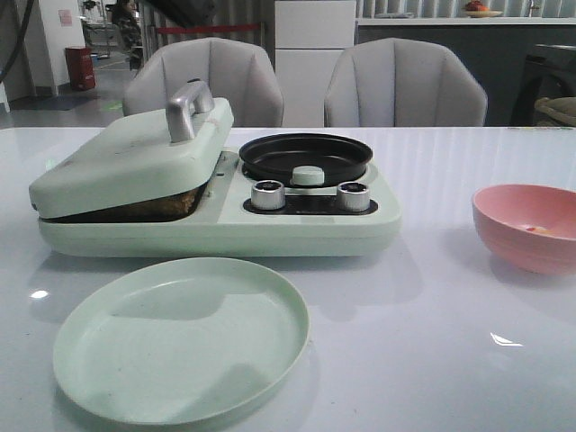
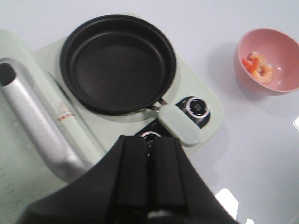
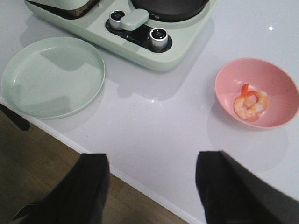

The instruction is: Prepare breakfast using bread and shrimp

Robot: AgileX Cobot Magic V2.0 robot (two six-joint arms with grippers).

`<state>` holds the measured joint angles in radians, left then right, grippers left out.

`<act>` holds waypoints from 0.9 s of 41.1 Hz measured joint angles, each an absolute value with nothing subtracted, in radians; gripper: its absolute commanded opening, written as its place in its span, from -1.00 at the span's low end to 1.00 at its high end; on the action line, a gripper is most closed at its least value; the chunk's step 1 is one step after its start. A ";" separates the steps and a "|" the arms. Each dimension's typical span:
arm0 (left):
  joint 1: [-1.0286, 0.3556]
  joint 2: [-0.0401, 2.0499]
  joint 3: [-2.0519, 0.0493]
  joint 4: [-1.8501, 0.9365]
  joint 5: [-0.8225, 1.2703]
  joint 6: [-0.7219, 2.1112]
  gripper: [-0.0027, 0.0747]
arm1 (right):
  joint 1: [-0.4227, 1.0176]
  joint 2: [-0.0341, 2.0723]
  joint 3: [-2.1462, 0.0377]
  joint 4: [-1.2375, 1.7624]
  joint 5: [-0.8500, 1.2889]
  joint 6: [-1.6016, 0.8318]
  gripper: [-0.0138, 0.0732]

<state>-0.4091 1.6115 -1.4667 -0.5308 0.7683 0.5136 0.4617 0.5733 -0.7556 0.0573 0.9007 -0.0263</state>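
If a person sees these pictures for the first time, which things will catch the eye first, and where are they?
The eye goes first to the pale green breakfast maker in the middle of the white table, its hinged lid with a silver handle sitting slightly ajar, with a round black frying pan to its right. In front lies an empty pale green round plate, and to the right a pink bowl holds curled orange shrimp.

left claw (image 2: 150,175): fingers pressed together, nothing between them | empty black pan (image 2: 117,63) on pale green cooker (image 2: 201,135) | silver lid handle (image 2: 37,126) beside pan | shrimp (image 2: 258,67) in pink bowl (image 2: 275,81), apart on counter (image 2: 261,140)
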 measured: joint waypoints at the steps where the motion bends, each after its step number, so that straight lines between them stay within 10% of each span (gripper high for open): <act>1: -0.422 1.595 -1.455 -0.526 0.761 0.514 -0.67 | 0.462 0.573 -0.756 0.057 0.901 -0.026 0.50; 37: -0.698 1.074 -0.910 -0.463 0.688 0.522 -0.67 | 0.462 0.573 -0.756 0.056 0.853 -0.025 0.50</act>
